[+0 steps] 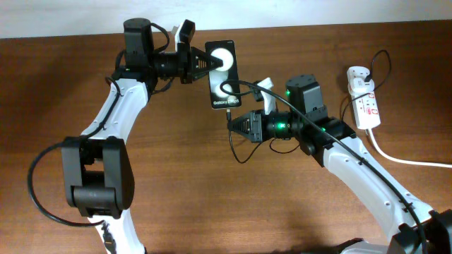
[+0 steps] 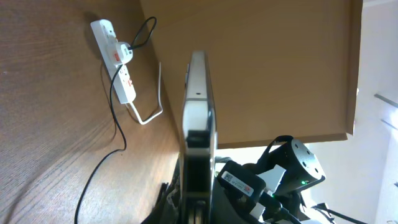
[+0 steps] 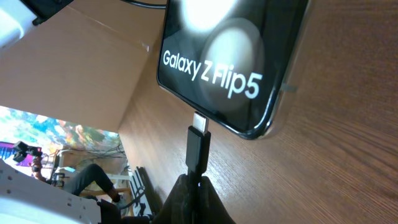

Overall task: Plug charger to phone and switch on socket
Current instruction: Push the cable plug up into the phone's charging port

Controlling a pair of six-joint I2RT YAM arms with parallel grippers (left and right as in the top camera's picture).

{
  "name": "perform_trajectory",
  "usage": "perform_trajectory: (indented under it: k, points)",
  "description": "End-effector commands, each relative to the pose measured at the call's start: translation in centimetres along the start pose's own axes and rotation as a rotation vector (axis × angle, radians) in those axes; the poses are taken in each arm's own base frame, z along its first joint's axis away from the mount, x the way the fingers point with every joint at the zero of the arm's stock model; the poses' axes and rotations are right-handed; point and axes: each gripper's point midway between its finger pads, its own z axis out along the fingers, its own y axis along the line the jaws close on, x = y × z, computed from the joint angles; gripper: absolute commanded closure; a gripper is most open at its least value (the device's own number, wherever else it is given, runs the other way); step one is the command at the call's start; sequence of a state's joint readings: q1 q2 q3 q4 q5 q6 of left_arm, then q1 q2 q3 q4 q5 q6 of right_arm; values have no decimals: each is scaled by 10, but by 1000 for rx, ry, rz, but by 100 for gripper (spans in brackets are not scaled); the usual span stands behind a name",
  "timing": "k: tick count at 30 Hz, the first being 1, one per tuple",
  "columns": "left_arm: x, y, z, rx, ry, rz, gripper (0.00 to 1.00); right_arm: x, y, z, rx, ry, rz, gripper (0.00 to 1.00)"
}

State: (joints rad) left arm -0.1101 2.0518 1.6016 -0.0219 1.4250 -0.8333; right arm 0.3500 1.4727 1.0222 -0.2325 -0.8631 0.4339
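The black phone is held up above the brown table with two white spots and "Galaxy Z Flip5" text; it fills the top of the right wrist view and stands edge-on in the left wrist view. My left gripper is shut on the phone's far end. My right gripper is shut on the charger's black plug, its metal tip touching the phone's bottom edge. The thin black cable loops away to the white adapter in the white socket strip.
The socket strip with red-marked switches also shows in the left wrist view, far left on the table. Its thick white cord runs off right. The table's far edge meets a pale wall behind the phone.
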Motion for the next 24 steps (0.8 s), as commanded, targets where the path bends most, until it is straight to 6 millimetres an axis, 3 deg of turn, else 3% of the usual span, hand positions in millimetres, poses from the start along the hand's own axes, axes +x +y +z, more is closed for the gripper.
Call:
perform_trajectory:
  k: [1,24]
  points:
    - [4,-9,1,26,28,29,100,-2,-1,-2,7,-13,-20,96]
    - [8,-12,6,40,48,70,100,-7,-2,-2,19,-32,-26,96]
